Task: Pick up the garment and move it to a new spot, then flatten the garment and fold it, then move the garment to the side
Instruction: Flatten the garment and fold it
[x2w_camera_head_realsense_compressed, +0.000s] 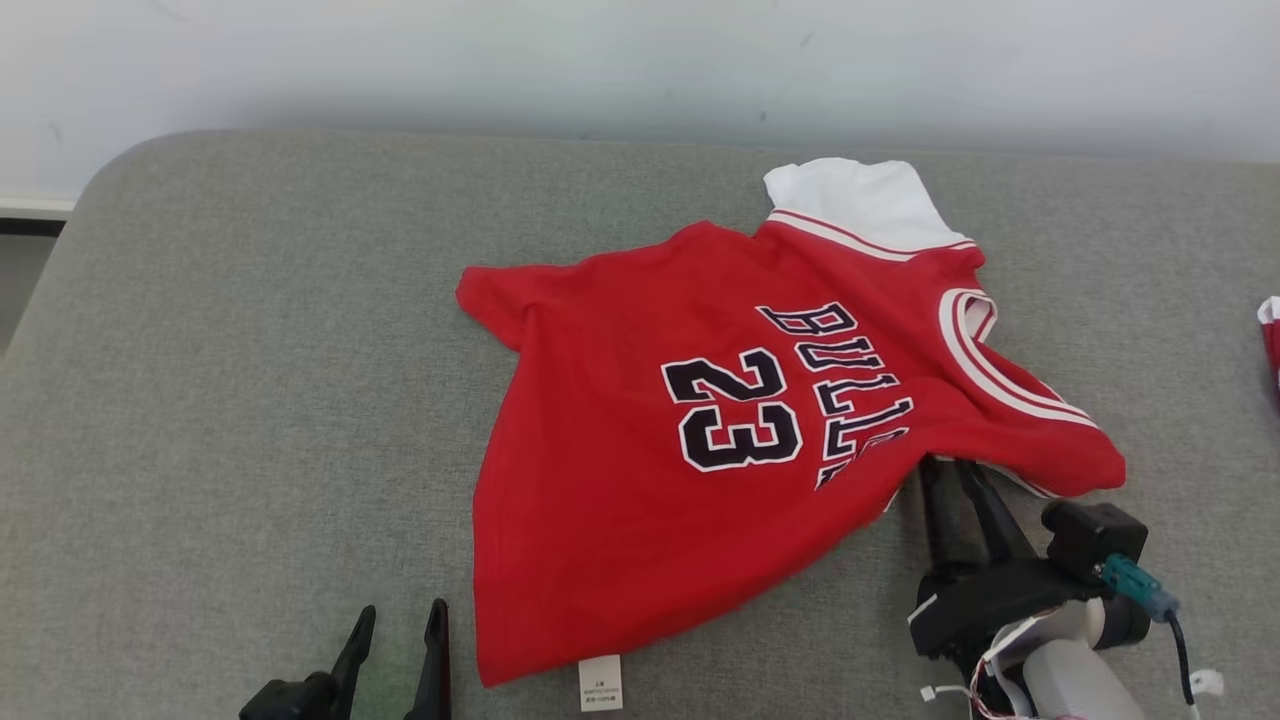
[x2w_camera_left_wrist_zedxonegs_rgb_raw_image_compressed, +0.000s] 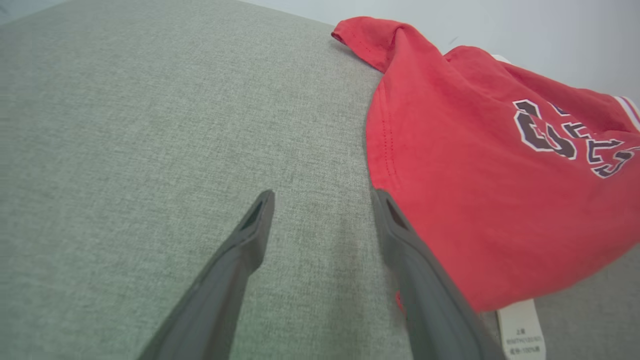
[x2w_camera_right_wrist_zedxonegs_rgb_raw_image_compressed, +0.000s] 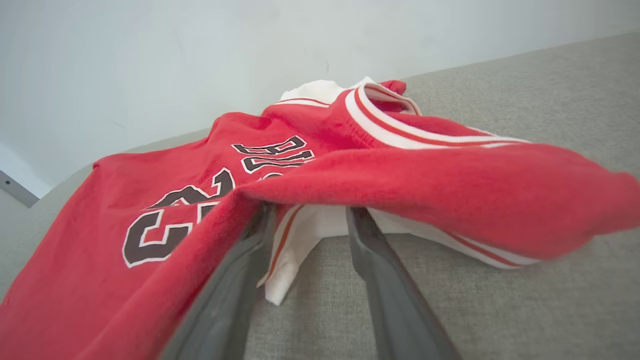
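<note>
A red jersey (x2w_camera_head_realsense_compressed: 640, 420) with "BULLS 23" in black letters and white-striped trim lies rumpled on the grey fabric surface (x2w_camera_head_realsense_compressed: 250, 350), its white part at the far end. My left gripper (x2w_camera_head_realsense_compressed: 403, 607) stands open on the bare surface, just left of the jersey's hem (x2w_camera_left_wrist_zedxonegs_rgb_raw_image_compressed: 385, 150), with nothing between its fingers. My right gripper (x2w_camera_head_realsense_compressed: 952, 468) is open at the jersey's near right edge. Its fingertips are hidden under the raised red fold (x2w_camera_right_wrist_zedxonegs_rgb_raw_image_compressed: 425, 185), with white lining (x2w_camera_right_wrist_zedxonegs_rgb_raw_image_compressed: 310, 225) lying between the fingers.
A white care label (x2w_camera_head_realsense_compressed: 600, 683) sticks out from the hem near the front edge. Another red and white item (x2w_camera_head_realsense_compressed: 1270, 340) peeks in at the far right. A pale wall (x2w_camera_head_realsense_compressed: 600, 60) rises behind the surface, whose rounded corner (x2w_camera_head_realsense_compressed: 120, 170) is at the back left.
</note>
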